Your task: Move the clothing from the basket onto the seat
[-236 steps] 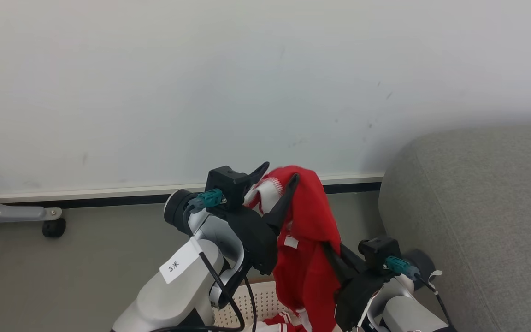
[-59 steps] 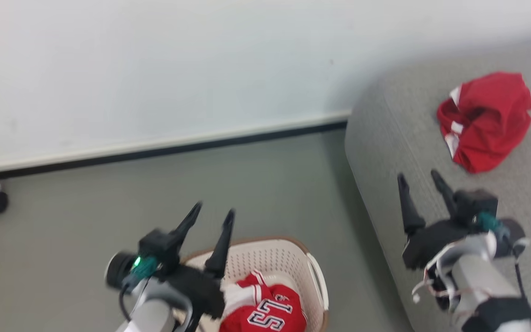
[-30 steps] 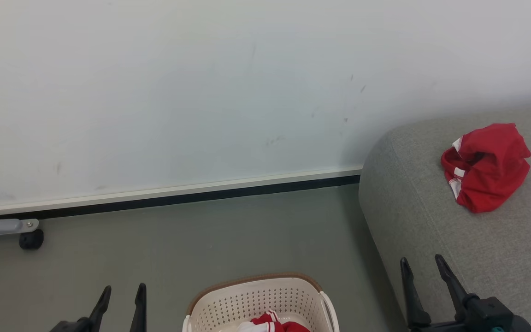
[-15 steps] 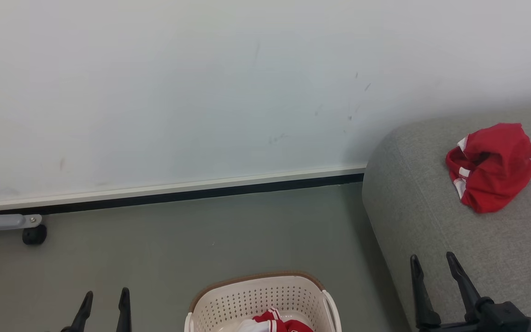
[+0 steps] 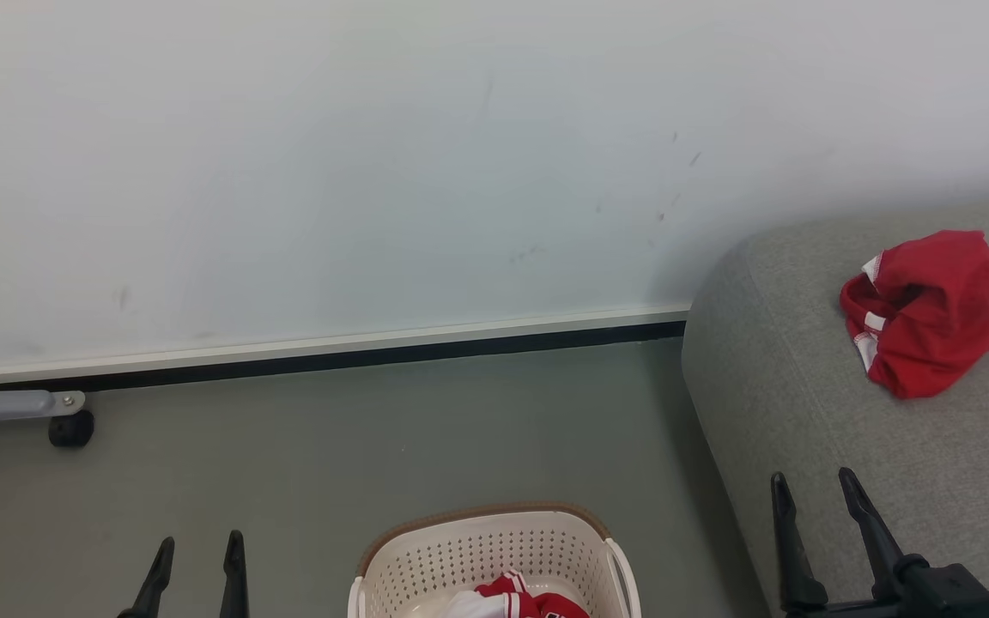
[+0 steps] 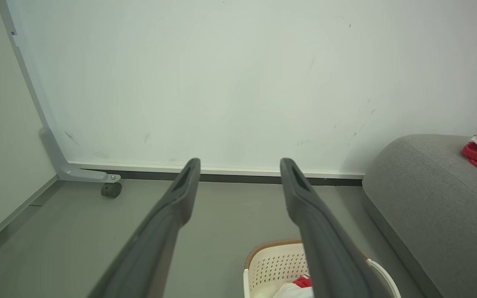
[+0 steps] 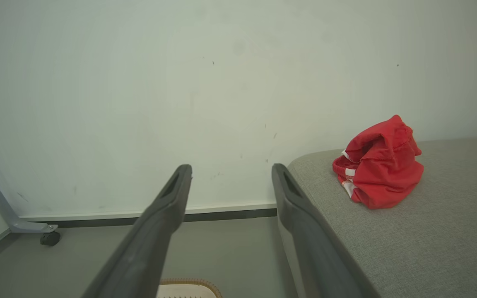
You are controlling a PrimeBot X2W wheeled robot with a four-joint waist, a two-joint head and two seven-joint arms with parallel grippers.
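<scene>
broadly, the seat (image 5: 803, 429) lay along the right side of the head view, a grey sofa with one red garment (image 5: 924, 313) crumpled on its cushion, well back from the rounded near corner. the basket (image 5: 477, 549) stood on the floor (image 5: 374, 446) near the seat's left flank, at the bottom middle of that view. the rest of the clothing (image 5: 537, 602) showed inside it as a red and white heap cut by the frame's lower edge. that heap was too bunched and too little in view to give a long axis.

the left end effector (image 5: 201, 539) hovered over bare floor to the basket's left, its two fingers spread wide with nothing between them. the right end effector (image 5: 811, 475) stood equally wide and empty over the seat's near edge.

the relation that mattered was this: the clothing lay between the two, lower than both sets of fingertips and back toward the robot, so either arm would have to turn inward and down to reach it. judged from the wrist views, the left looked the nearer, since the basket's mouth and a scrap of red sat right under its right finger. the right arm's view caught just the brown rim at its bottom edge.
</scene>
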